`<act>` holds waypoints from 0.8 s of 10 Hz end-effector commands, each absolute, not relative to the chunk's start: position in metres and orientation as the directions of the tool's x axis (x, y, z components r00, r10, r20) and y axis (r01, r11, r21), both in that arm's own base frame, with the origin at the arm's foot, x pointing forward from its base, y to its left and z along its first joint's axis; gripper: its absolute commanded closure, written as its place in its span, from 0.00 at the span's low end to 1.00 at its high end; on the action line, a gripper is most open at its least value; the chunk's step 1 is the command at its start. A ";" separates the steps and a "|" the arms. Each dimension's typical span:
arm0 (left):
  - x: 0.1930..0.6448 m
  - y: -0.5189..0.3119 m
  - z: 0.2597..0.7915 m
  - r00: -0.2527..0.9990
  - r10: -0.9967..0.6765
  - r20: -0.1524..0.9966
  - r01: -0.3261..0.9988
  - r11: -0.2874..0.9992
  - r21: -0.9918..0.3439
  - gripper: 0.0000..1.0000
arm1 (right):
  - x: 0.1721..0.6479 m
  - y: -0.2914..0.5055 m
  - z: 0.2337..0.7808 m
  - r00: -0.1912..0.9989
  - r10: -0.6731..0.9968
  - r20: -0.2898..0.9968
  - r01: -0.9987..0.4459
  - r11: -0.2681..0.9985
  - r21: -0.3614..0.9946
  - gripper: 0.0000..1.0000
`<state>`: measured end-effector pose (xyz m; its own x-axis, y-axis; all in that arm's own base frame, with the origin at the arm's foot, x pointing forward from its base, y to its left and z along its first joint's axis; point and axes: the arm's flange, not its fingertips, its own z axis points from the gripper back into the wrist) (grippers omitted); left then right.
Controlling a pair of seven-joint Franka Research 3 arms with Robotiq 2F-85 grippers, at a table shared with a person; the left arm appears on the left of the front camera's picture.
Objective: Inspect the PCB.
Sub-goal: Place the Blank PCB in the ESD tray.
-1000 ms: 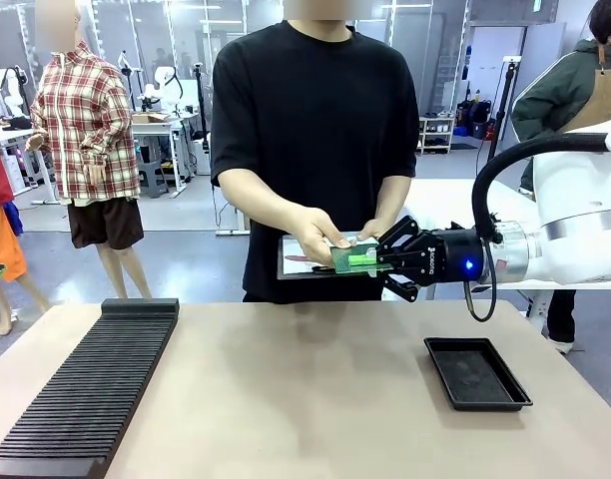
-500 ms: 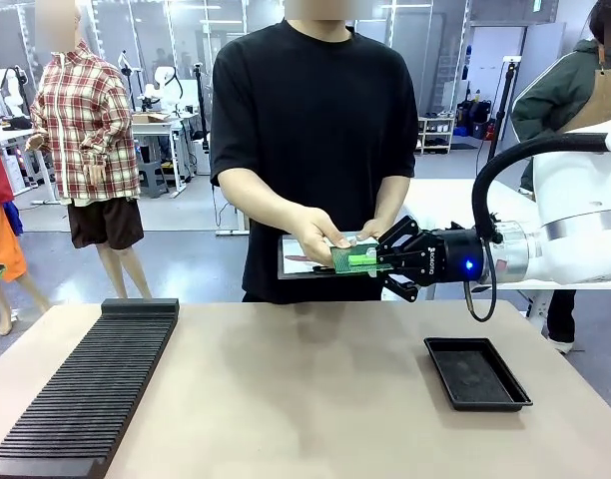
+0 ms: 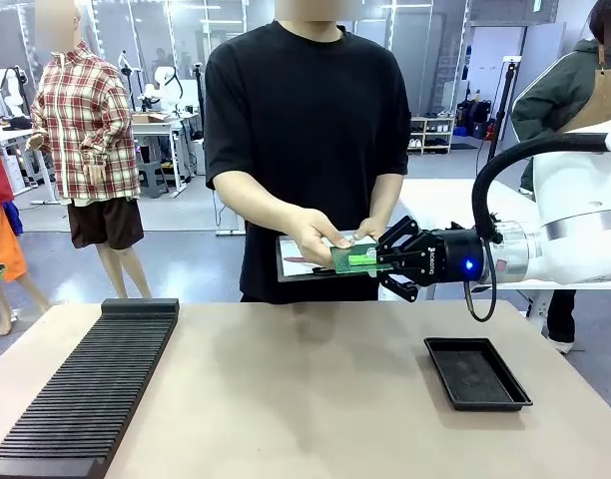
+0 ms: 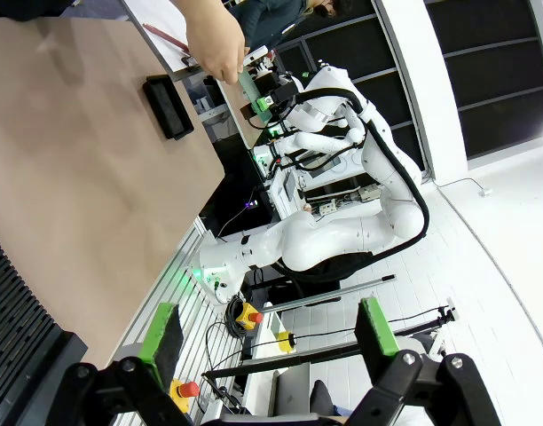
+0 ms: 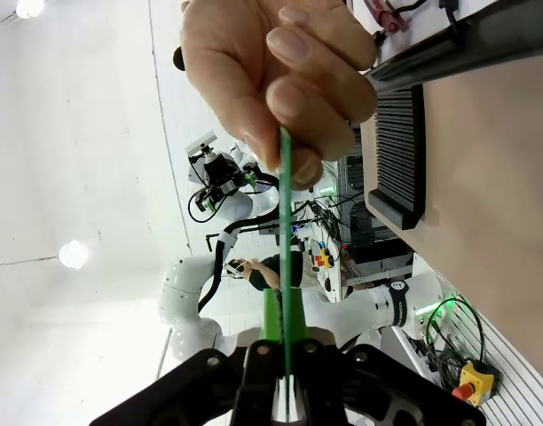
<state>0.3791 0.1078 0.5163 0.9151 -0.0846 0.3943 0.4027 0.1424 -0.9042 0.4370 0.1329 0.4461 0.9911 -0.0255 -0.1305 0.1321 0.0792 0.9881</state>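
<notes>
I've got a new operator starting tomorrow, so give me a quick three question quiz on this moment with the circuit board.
1. True or false: the PCB is lying flat on the table.
2. The right gripper and the person's hand: which is gripping the PCB? A) the gripper alone B) the hand alone C) both at once
3. Fill in: the left gripper has its jaws ____.
Key: 1 false, it is held up in the air above the table. 2 C. 3 open.
</notes>
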 end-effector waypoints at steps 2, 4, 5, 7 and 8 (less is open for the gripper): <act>0.381 0.109 0.520 0.914 -0.095 0.395 0.405 0.135 -0.904 0.00 | 0.438 0.134 0.450 0.992 -0.022 -0.127 0.129 0.086 0.988 1.00; 0.381 0.109 0.520 0.914 -0.095 0.395 0.405 0.135 -0.904 0.00 | 0.438 0.134 0.450 0.992 -0.022 -0.127 0.129 0.086 0.988 1.00; 0.381 0.109 0.520 0.914 -0.095 0.395 0.405 0.135 -0.904 0.00 | 0.438 0.134 0.450 0.992 -0.022 -0.127 0.129 0.086 0.988 1.00; 0.381 0.109 0.520 0.914 -0.095 0.395 0.405 0.135 -0.904 0.00 | 0.438 0.134 0.450 0.992 -0.022 -0.127 0.129 0.086 0.988 1.00; 0.381 0.109 0.520 0.914 -0.095 0.395 0.405 0.135 -0.904 0.00 | 0.438 0.134 0.450 0.992 -0.022 -0.127 0.129 0.086 0.988 1.00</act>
<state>0.3791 0.1078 0.5163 0.9151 -0.0846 0.3943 0.4027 0.1424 -0.9042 0.4370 0.1329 0.4461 0.9911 -0.0255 -0.1305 0.1321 0.0792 0.9881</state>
